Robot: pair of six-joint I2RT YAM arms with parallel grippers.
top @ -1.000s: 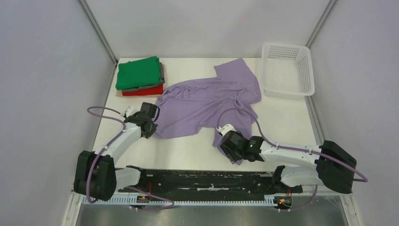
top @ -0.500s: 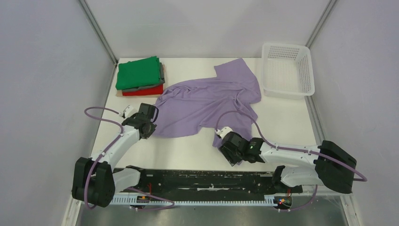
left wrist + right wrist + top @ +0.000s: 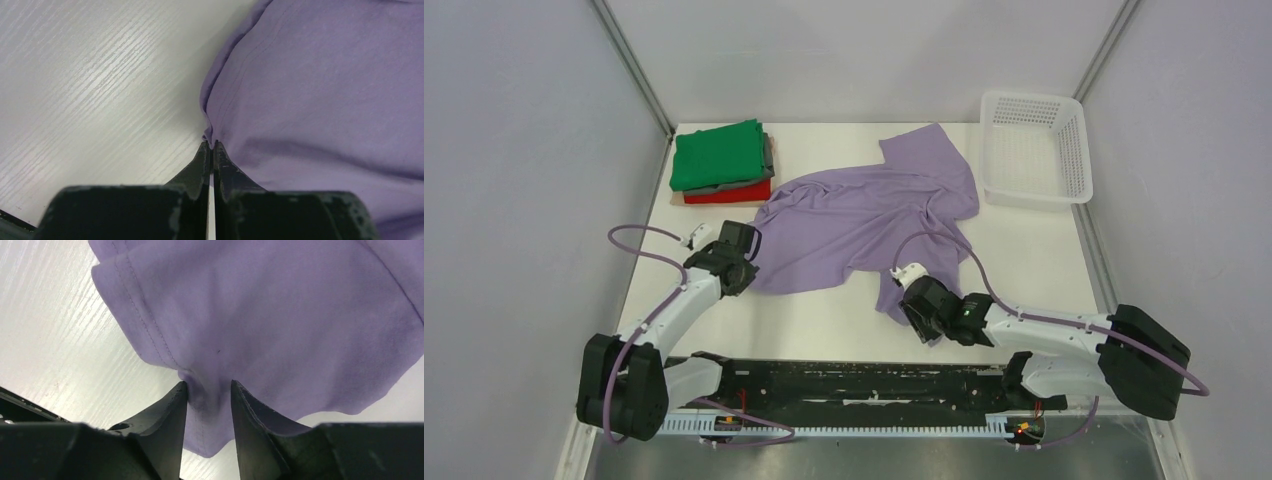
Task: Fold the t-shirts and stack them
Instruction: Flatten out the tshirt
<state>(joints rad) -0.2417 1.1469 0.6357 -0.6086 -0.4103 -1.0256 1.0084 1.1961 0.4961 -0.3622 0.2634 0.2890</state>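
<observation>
- The purple t-shirt (image 3: 864, 215) lies crumpled in the middle of the white table (image 3: 844, 325). It is spread out, not folded, and the left arm holds its near side while the right one is closing on it.
- The right end effector (image 3: 914, 312) is nearest to the front. It sits at the shirt's lowest flap, the part that hangs toward the arms.
- In the right wrist view, the right end effector (image 3: 207, 387) has a thick bunch of the purple t-shirt (image 3: 275, 305) between its two fingers. They are closing on the cloth close to a stitched hem. The cloth puckers right at the fingertips.
- The left end effector (image 3: 746, 270) is a bit farther back, at the shirt's near left corner.
- In the left wrist view, the left end effector (image 3: 210, 147) has its fingers pressed tight together. They pinch the very edge of the purple t-shirt (image 3: 325, 100). Bare table shows on the left of the fingers and cloth on the right.
- Past the arms, the shirt reaches back and to the right. One far corner points toward the back of the table.
- At the far left is a neat stack, just beside the purple shirt's far left edge. The green t-shirt (image 3: 717, 155) is on top, the grey t-shirt (image 3: 769, 158) is under it, and the red t-shirt (image 3: 729, 193) is under that.
- At the far right stands a white basket (image 3: 1030, 96). The purple shirt's edge comes near it.
</observation>
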